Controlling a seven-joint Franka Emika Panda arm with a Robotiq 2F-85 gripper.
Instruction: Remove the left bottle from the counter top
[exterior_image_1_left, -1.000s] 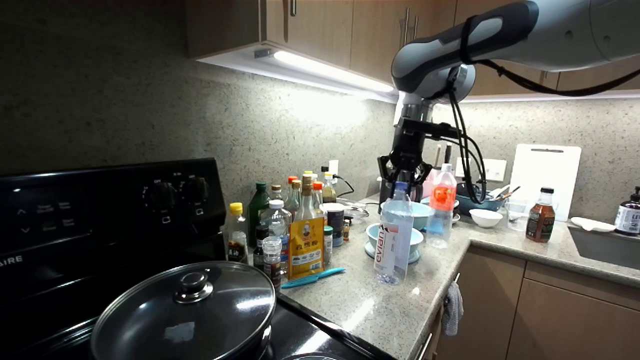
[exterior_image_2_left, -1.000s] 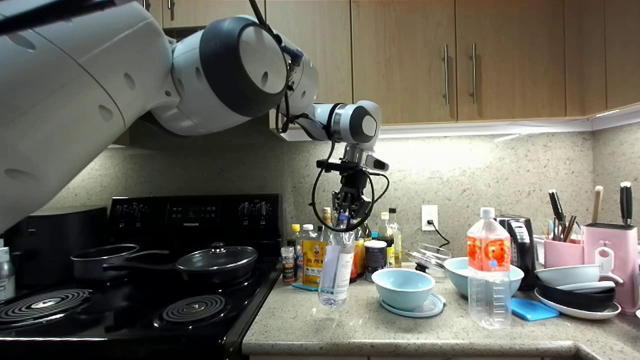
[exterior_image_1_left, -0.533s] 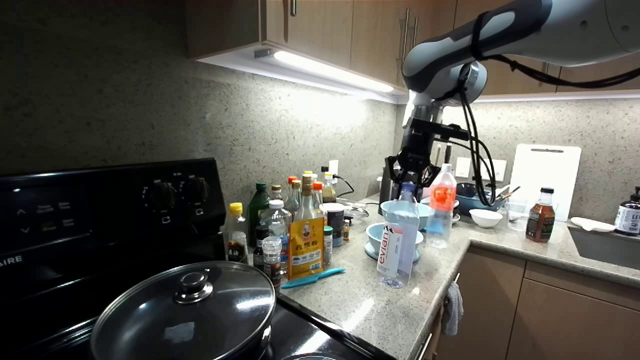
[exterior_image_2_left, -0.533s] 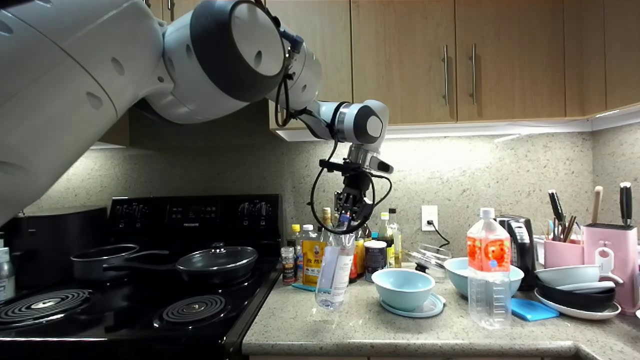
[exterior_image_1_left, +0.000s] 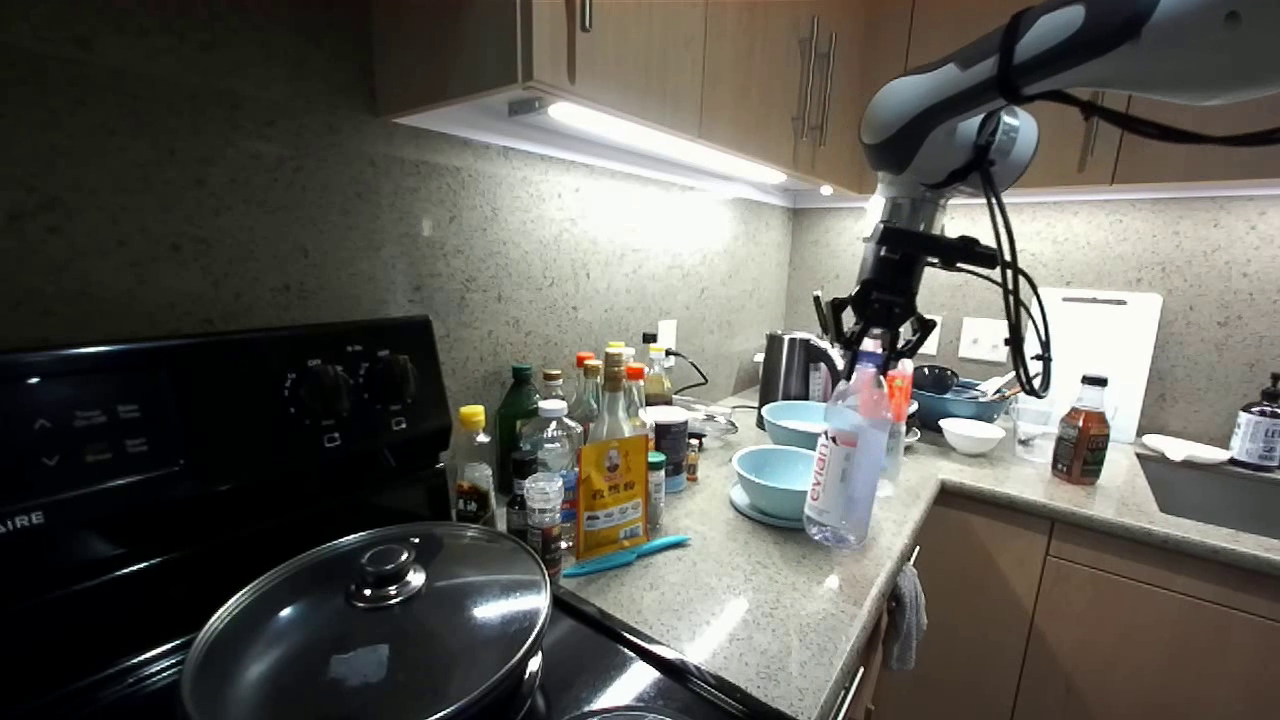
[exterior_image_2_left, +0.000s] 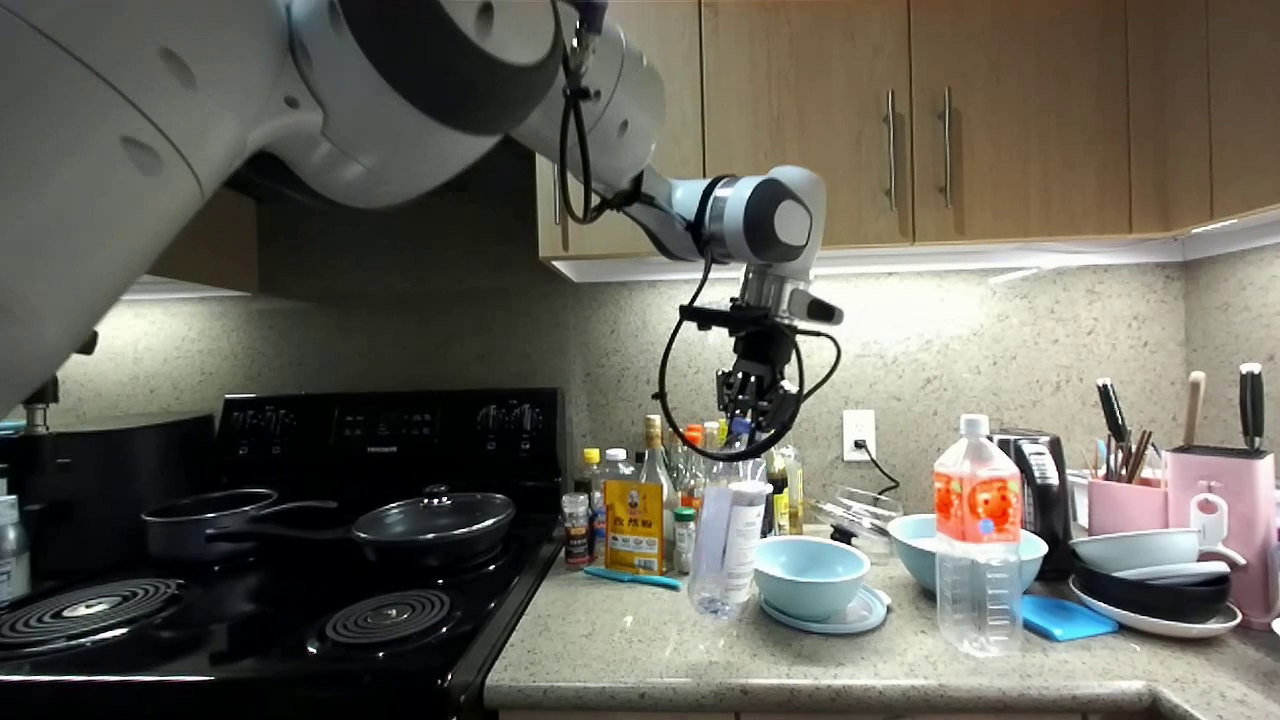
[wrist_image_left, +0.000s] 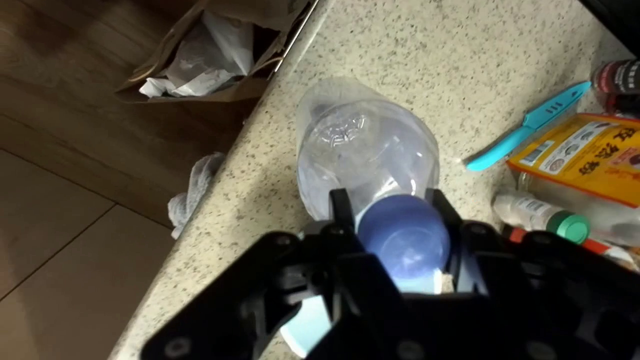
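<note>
one robotiq gripper, two-fingered, its fingers pinched on one evian bottle at the capped end; whether they press the blue cap or the neck is hard to tell. the bottle hangs from the hand between 6 and 7 o'clock in both exterior views, tilted, raised above the grey speckled counter top; in the wrist view its body reaches from the cap towards 11 o'clock. farther out, in an exterior view and taken from the bottle: two light-blue bowls towards 3 o'clock, the nearer set on one flat pale-blue dish; one large orange-labelled drink bottle, upright before the farther bowl; one turquoise knife and one yellow printed packet towards 9 o'clock; beyond these, still towards 9, one lidded frying pan and two coil burners; one wall outlet near 2 o'clock.
</note>
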